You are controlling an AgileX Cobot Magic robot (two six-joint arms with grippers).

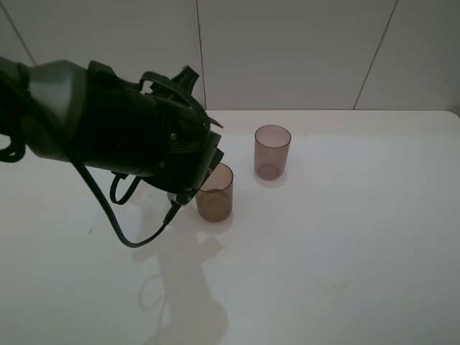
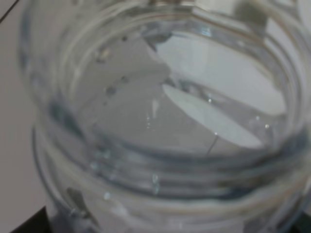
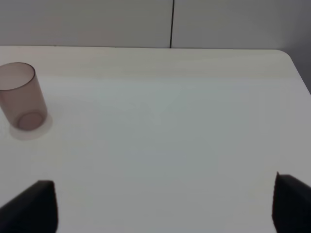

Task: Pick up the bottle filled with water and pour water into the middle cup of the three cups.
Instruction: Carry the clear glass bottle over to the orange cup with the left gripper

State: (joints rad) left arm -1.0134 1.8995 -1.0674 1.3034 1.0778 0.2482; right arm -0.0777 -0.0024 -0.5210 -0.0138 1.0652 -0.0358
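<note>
The clear bottle [image 2: 160, 121] fills the left wrist view; I look at its wide threaded neck with water inside. My left gripper [image 1: 192, 185] reaches over the table just left of the amber-brown middle cup [image 1: 215, 194], and its jaws stand around the bottle, which the arm hides in the exterior view. The pinkish-mauve cup [image 1: 272, 151] stands behind and to the right; it also shows in the right wrist view [image 3: 22, 102]. The dark-grey cup is hidden behind the left arm. My right gripper [image 3: 165, 196] is open and empty above bare table.
The white table [image 1: 345, 237] has a tiled wall behind it. The left arm's cable [image 1: 129, 233] loops down over the table in front of the cups. The table's right back corner shows in the right wrist view [image 3: 286, 56].
</note>
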